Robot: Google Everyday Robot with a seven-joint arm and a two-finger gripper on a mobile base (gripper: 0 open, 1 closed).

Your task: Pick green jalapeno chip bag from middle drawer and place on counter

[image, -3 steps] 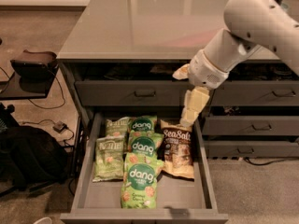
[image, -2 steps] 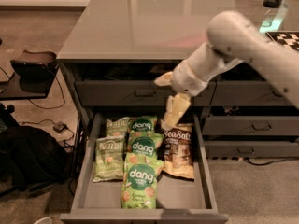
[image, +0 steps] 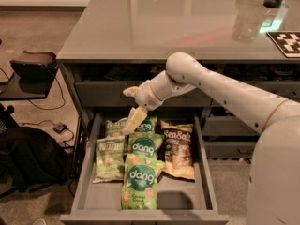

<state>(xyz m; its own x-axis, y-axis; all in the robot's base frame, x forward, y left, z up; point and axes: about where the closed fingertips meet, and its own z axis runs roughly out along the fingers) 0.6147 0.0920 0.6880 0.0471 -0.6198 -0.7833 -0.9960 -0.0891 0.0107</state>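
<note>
Centrally, the drawer stands pulled out below the front edge of the table, a glossy grey slab. Two pale Kettle bags lie flat in the drawer's left part: the front Kettle bag near the left wall, and the rear Kettle bag behind it, close to the back. Three darker dang bags form a column just to their right: rear dang bag, middle dang bag and front dang bag, each overlapping the next. A Sea Salt bag lies right of the column, touching it. The white arm enters from the right and bends down to the claw, which hangs over the drawer's rear left part, above the rear Kettle bag. Its two yellowish fingers are spread wide, one pointing left and the other down, and they pinch nothing. The lower fingertip overlaps the rear Kettle bag's right edge; whether it touches cannot be told. A checkered board lies at the table's right edge. A black bag sits on the floor at left.
</note>
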